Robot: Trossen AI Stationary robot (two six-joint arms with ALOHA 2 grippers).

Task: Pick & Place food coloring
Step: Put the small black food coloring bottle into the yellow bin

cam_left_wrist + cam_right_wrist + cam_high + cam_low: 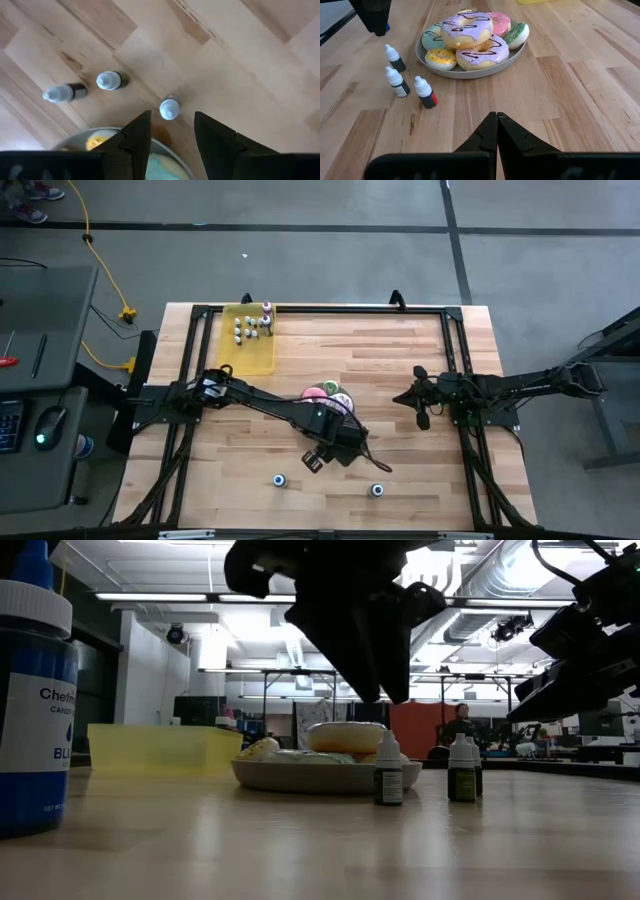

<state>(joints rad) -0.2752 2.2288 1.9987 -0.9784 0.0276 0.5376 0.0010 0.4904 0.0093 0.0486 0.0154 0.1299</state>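
Three small food coloring bottles stand upright on the wood beside the doughnut plate (470,70): one (169,108) just ahead of my left gripper's fingers, two more (110,80) (62,92) farther off. My left gripper (172,137) hangs open above them, pointing steeply down, and touches nothing; in the low view it (385,690) is clear of the bottle tops (388,775). Several more bottles stand in the yellow tray (248,340). My right gripper (496,125) waits shut at the table's right side.
Two loose bottles (281,480) (377,491) stand near the table's front edge; one blue-labelled bottle (30,690) looms close in the low view. The plate of frosted doughnuts (330,395) sits mid-table. Bare wood lies between the plate and my right arm (470,392).
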